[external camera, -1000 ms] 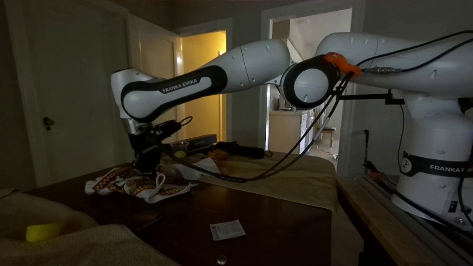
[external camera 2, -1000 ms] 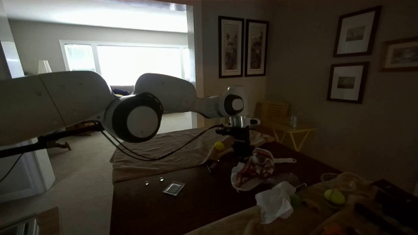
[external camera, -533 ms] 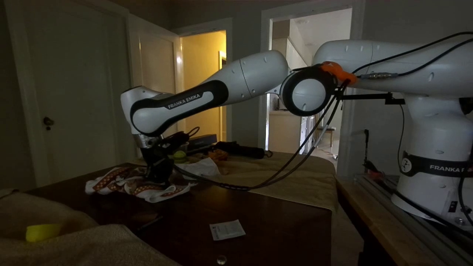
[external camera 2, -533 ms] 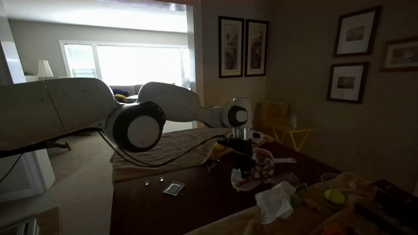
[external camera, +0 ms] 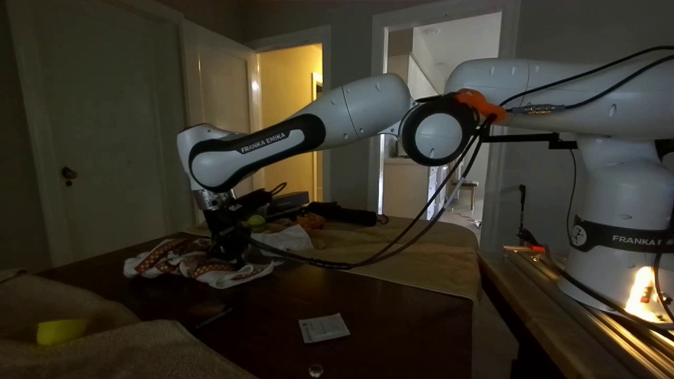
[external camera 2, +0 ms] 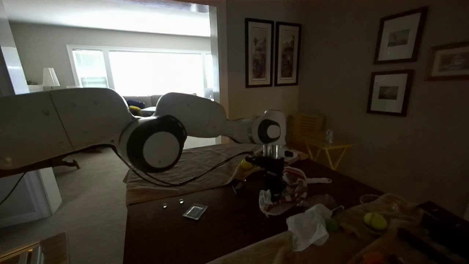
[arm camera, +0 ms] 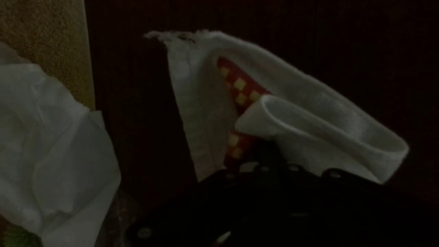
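Because the claw (arm camera: 269, 151) stands nose-down right in it, the dish towel (arm camera: 264, 120), white with a red-and-yellow checked band, is directly under and around the fingers, touching them. Towel bunched on the dark wooden tabletop (external camera: 400, 310), not flat. Claw: fingers brought fully together, tips down among the folds; can't tell if any cloth is pinched between them, wrist view too dark there. Key relation: claw sits toward the towel end nearer the robot base (external camera: 621, 226); in both exterior views more of the bundle lies past it, farther out. Bundle's long axis runs roughly in line with the arm's reach, frayed corner on the base side. Wrist view: a white fold stands up just beside the tips, trailing off to the right; frayed corner top left. Only one arm (external camera: 274, 142), so no second one is nearer.

Next out: crumpled white sheet (external camera 2: 309, 227), paper or thin plastic, near the towel, apart from the claw. By it, a green spiky object (arm camera: 20, 236), mostly cut off in wrist view. White handle-like piece (external camera 2: 318, 180) sticks out past the towel, source unclear. Tan cloth (external camera: 395, 263) beyond the sheet. Farther: small flat packet (external camera: 325, 327), glass-like bead (external camera: 316, 370), yellow object (external camera: 62, 330) on another tan towel (external camera: 152, 347).
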You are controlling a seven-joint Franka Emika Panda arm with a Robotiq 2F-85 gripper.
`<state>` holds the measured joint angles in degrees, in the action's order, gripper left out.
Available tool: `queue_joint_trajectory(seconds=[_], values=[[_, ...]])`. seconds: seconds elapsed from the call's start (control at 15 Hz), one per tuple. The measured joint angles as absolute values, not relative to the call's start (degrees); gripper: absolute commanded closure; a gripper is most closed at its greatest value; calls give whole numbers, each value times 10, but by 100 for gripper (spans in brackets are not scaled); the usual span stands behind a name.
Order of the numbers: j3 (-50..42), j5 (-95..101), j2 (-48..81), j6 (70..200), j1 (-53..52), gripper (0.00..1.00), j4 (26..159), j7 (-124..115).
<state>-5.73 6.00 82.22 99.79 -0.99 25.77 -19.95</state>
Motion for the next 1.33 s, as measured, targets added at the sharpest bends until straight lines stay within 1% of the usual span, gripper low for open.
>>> queue_joint_trajectory(seconds=[0.4,0.67,1.0,1.33], values=[[-102,92,772,1043,-43,100,247,-194],[-117,124,767,1102,-54,100,249,-121],[-116,131,800,1214,-32,100,255,18],[-94,131,860,1381,4,100,269,153]])
